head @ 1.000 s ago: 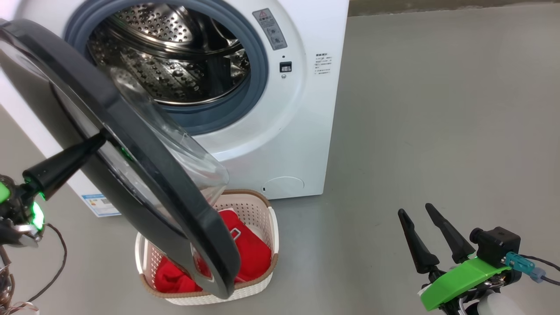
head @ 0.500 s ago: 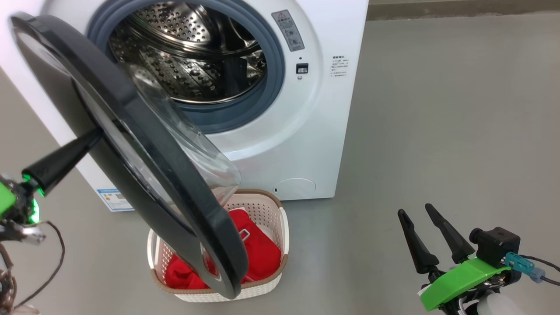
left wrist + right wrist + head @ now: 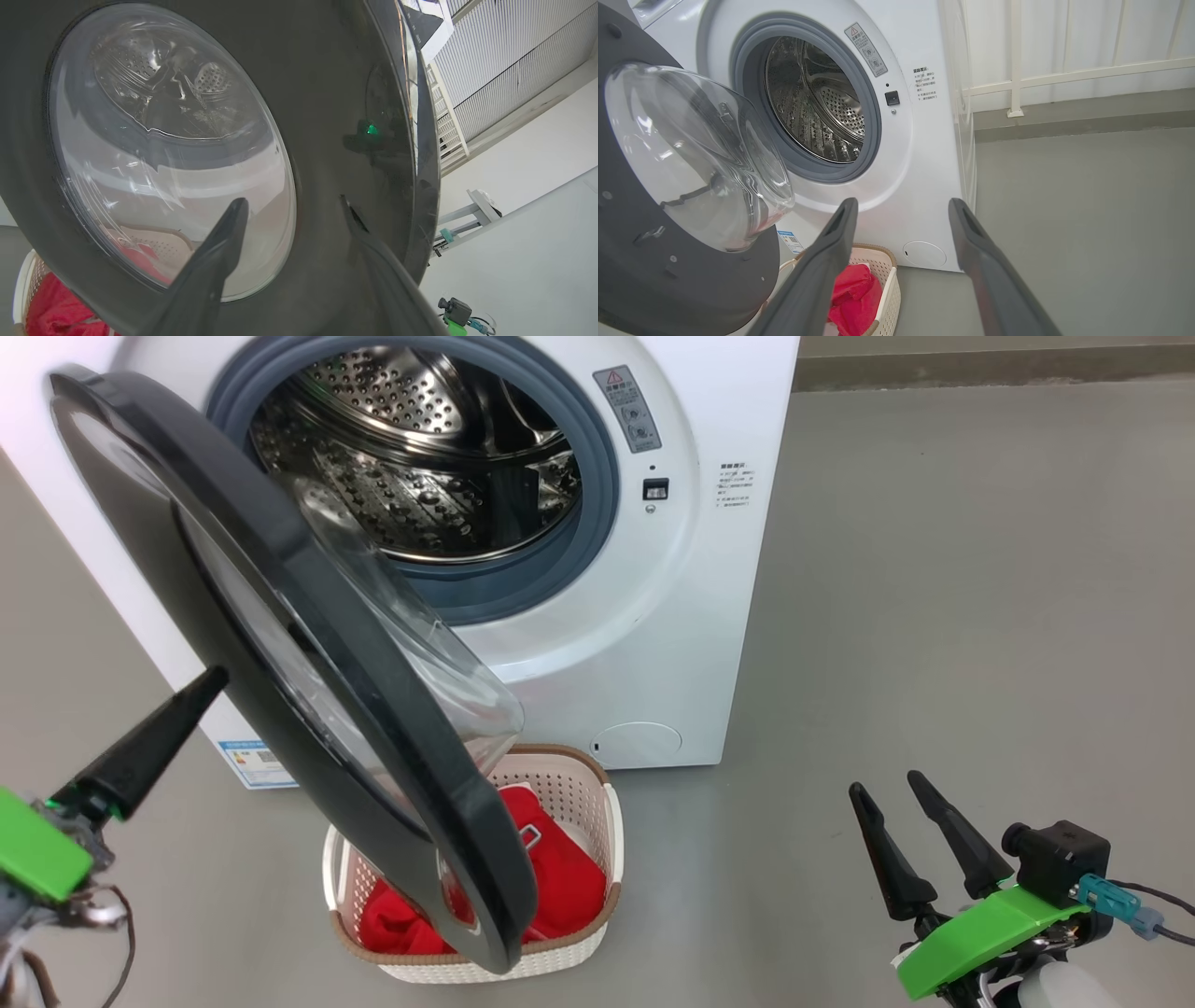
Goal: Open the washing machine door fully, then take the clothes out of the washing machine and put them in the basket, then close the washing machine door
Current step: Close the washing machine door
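Head view: basket [image 3: 560, 775] on grey floor [image 3: 980, 616].

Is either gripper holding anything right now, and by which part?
Nothing is held. The left gripper is open beside the washing machine door; the right gripper is open too.

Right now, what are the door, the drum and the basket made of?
The door looks like glossy black plastic around a clear glass bowl: the rim reflects light and you can see through the bowl. The drum looks like shiny steel, full of little holes. The basket seems to be matte cream plastic, moulded with holes.
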Tool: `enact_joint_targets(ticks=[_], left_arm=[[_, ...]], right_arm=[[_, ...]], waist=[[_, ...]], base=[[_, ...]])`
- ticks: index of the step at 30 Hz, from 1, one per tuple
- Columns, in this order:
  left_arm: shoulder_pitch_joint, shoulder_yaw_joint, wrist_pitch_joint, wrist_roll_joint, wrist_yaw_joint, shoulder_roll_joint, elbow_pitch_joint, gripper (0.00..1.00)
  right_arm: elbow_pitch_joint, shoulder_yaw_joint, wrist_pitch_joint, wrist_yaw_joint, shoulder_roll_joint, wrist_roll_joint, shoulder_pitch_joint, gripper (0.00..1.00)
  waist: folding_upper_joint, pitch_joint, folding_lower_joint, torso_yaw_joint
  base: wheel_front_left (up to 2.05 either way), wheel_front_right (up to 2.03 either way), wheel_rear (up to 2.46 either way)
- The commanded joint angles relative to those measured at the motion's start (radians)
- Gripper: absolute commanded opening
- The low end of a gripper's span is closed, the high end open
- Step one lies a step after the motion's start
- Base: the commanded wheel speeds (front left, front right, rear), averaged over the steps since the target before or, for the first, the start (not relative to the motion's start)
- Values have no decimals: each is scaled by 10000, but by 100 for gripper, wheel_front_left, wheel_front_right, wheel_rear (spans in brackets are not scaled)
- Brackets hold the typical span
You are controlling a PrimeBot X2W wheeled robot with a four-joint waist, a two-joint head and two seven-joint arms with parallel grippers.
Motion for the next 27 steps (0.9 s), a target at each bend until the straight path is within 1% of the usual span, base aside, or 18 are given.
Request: enact_joint_targets(ticks=[1, 4, 7, 12, 15, 22, 24, 27], left_arm=[[-125, 320, -152, 173, -124, 364, -376, 100], [280, 194, -914, 629, -175, 430, -598, 100], [682, -207, -1847, 1145, -182, 731, -964, 100], [1386, -978, -3805, 1695, -185, 1084, -1205, 100], [1826, -1495, -5094, 2277, -186, 1372, -1152, 100], [2560, -1949, -7778, 2665, -187, 1073, -439, 100], [2686, -2099, -8448, 2826, -187, 1009, -212, 100], [2853, -2467, -9265, 3123, -187, 1066, 76, 100]], right_arm=[[-251, 173, -120, 16, -98, 37, -60, 100], [-260, 160, -120, 16, -107, 41, -60, 100], [-280, 160, -120, 16, -122, 43, -82, 100], [-322, 112, -120, 16, -143, 50, -112, 100], [-349, 77, -120, 16, -140, 55, -123, 100], [-410, -27, -120, 16, -144, 52, -103, 100], [-418, -38, -120, 16, -146, 42, -100, 100], [-428, -59, -120, 16, -157, 33, -127, 100]], waist=[[-1, 5, 0, -2], [-1, 19, 0, -10], [-1, 46, 0, -24], [-1, 117, 0, -49], [-1, 177, 0, -70], [-1, 245, 0, -72], [-1, 256, 0, -55], [-1, 266, 0, -33]], base=[[0, 0, 0], [0, 0, 0], [0, 0, 0], [0, 0, 0], [0, 0, 0], [0, 0, 0], [0, 0, 0], [0, 0, 0]])
